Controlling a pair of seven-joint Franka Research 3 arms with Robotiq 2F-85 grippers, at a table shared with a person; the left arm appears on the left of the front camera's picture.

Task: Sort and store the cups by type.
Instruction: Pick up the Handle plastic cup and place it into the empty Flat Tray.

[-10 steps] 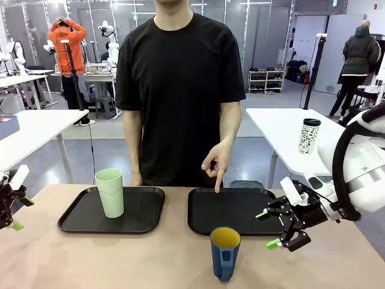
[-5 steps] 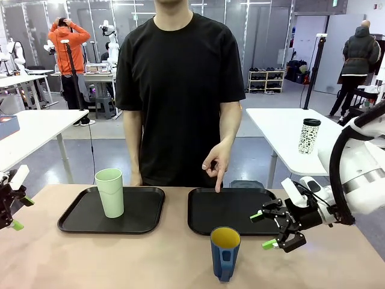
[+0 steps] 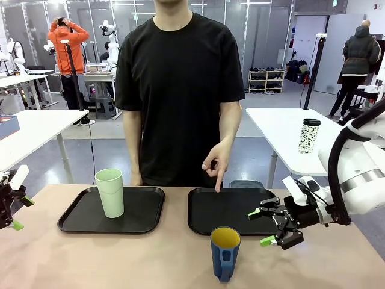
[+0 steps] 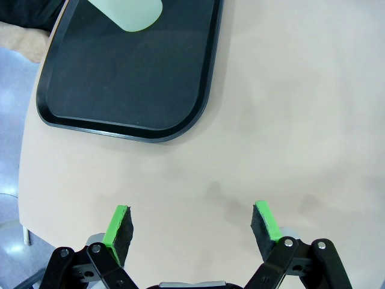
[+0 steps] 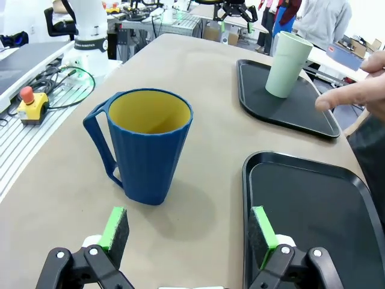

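Observation:
The pale mint-green tumbler (image 3: 110, 192) stands upright on the left black tray (image 3: 78, 221). The dark blue mug (image 3: 225, 253), yellow inside, stands on the bare table in front of the right black tray (image 3: 240, 205). My right gripper (image 3: 260, 227) hovers open just right of the mug, over the tray's front edge. In the right wrist view the mug (image 5: 150, 144) stands ahead of the open fingers (image 5: 189, 232), handle to the left, with the tumbler (image 5: 287, 57) farther off. My left gripper (image 3: 23, 213) hangs open at the table's far left edge. Its wrist view (image 4: 192, 226) looks down on bare table, the left tray (image 4: 126, 78) and the tumbler (image 4: 126, 12) beyond.
A person in a black shirt stands at the far side, one hand (image 3: 216, 165) pointing a finger down at the right tray's far edge; the hand (image 5: 355, 96) also enters the right wrist view. A white speckled cup (image 3: 309, 135) with a dark lid stands on another table behind.
My right gripper has moved left, closer to the blue mug. The left gripper, both cups and the person's pointing hand have stayed put.

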